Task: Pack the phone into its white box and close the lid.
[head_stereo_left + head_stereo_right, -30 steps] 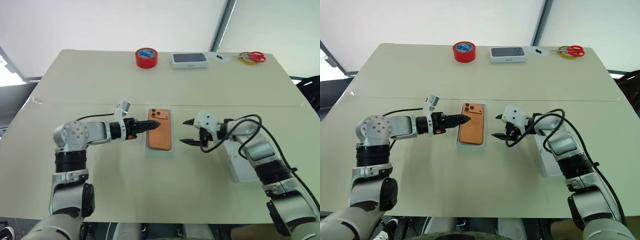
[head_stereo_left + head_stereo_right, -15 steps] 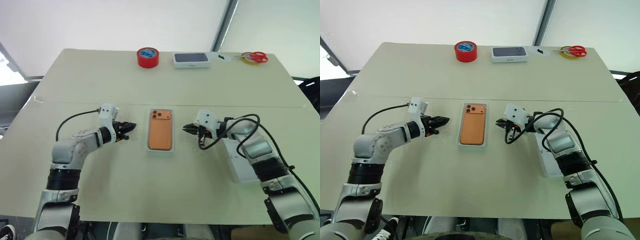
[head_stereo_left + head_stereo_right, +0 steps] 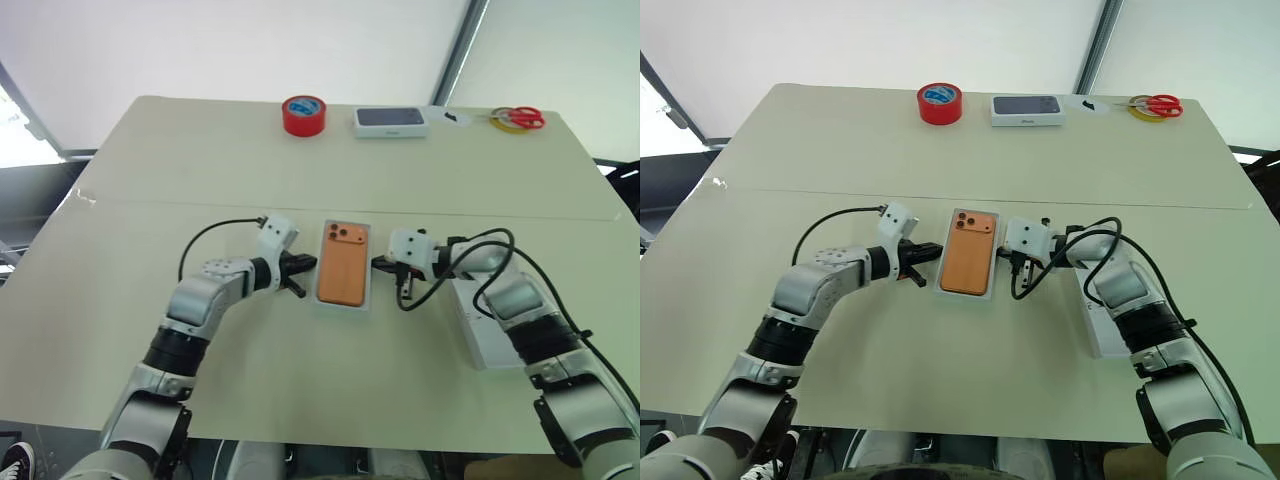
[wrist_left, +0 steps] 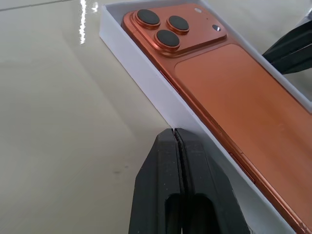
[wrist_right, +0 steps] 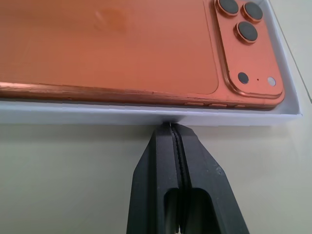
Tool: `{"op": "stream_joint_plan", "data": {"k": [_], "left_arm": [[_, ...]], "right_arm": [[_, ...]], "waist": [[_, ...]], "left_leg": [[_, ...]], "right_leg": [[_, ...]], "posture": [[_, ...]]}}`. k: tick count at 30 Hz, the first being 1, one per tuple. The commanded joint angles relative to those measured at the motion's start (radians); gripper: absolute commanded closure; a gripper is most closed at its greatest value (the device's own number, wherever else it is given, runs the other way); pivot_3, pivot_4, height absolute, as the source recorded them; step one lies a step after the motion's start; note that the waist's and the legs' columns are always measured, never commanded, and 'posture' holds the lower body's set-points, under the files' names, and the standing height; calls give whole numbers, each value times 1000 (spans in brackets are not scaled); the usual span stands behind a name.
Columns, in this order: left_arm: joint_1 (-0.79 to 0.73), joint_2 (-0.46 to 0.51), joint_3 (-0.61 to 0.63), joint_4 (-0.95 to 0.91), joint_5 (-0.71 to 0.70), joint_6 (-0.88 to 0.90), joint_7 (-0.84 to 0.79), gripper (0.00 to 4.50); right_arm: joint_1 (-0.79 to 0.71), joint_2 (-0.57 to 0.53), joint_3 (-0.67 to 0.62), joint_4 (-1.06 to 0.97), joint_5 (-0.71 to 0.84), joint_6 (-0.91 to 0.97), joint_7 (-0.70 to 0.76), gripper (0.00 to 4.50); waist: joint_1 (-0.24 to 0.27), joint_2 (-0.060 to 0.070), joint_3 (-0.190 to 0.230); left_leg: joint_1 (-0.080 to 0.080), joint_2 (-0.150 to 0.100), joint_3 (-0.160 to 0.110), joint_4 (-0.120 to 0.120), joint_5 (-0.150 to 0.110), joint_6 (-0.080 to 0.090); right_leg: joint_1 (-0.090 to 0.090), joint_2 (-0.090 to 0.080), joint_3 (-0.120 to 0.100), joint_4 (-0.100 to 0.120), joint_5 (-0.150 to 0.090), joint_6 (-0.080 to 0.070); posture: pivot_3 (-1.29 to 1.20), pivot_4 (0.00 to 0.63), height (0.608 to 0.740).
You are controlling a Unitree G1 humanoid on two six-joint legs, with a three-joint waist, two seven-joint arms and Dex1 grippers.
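Beige tabletop (image 3: 200, 170): phone (image 3: 342, 276) lies in white box (image 4: 146, 80), camera up; left gripper (image 3: 301, 277) and right gripper (image 3: 380, 264) clenched empty at its walls

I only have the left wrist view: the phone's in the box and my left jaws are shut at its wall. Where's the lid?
Observer: The lid lies on the table to the robot's right, partly under the right arm, apart from the box.
Operator: And the black tip I see across the phone?
Observer: That's the right gripper, jaws shut, its tip at the box's opposite long wall.
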Motion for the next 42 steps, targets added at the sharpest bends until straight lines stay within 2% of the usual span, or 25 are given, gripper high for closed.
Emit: {"op": "stream_joint_plan", "data": {"k": [1, 10, 20, 25, 32, 38, 39, 41, 42], "left_arm": [[-50, -65, -100, -16, -10, -4, -96, 4453], [-101, -150, -175, 70, 65, -66, -161, 4453], [-111, -190, -176, 138, 132, -126, -164, 4453], [-117, -199, -152, 159, 132, -143, -166, 4453], [-103, -151, -141, 131, 139, -153, -195, 4453], [-70, -65, -35, 67, 77, -140, -217, 4453], [-61, -51, -7, 55, 59, -117, -214, 4453], [-33, -9, 34, 46, 56, -142, -218, 4453], [-20, 15, 50, 42, 44, -139, -238, 4500]], "right_arm": [[45, -52, -38, -104, 39, 49, 42, 4500], [221, -212, -152, -209, 77, 80, 75, 4500], [303, -283, -204, -247, 116, 103, 108, 4500], [303, -299, -204, -201, 77, 53, 75, 4500], [323, -344, -218, -133, 51, -7, 68, 4500], [352, -387, -265, -95, 83, -39, 70, 4500], [353, -381, -279, -119, 130, 16, 95, 4500], [351, -356, -335, -210, 315, 251, 153, 4500], [359, -359, -352, -249, 375, 328, 178, 3961]], "waist": [[0, 0, 0], [-6, 0, 0], [-6, 0, 0], [-7, 0, 0], [-6, 0, 0], [-8, 0, 0], [-8, 0, 0], [-8, 1, 0], [-9, 1, 0]], "left_leg": [[0, 0, 0, 0, 0, 1], [0, -1, 0, 0, -1, 2], [0, 0, 0, 1, -1, 2], [0, 0, 0, 1, -1, 2], [0, 0, 0, 1, -1, 2], [0, 0, 0, 1, -1, 2], [1, 0, 0, 1, -1, 2], [1, 0, 0, 1, -1, 2], [1, 0, 0, 1, -1, 2]], "right_leg": [[0, 0, 0, 0, 0, 0], [1, -1, 0, -1, 0, 0], [1, -1, 0, -1, 0, 0], [1, -1, 0, -1, 0, 0], [1, -1, 0, -1, 0, 0], [1, -1, 0, -1, 0, 0], [1, -1, 0, -1, 0, 0], [1, -1, 0, -1, 0, 0], [1, -1, 0, -1, 0, 0]], "posture": [[0, 150, 730], [0, 150, 730], [0, 150, 730], [0, 150, 730], [0, 150, 730], [0, 150, 730], [0, 150, 730], [0, 150, 730], [0, 150, 730]]}}
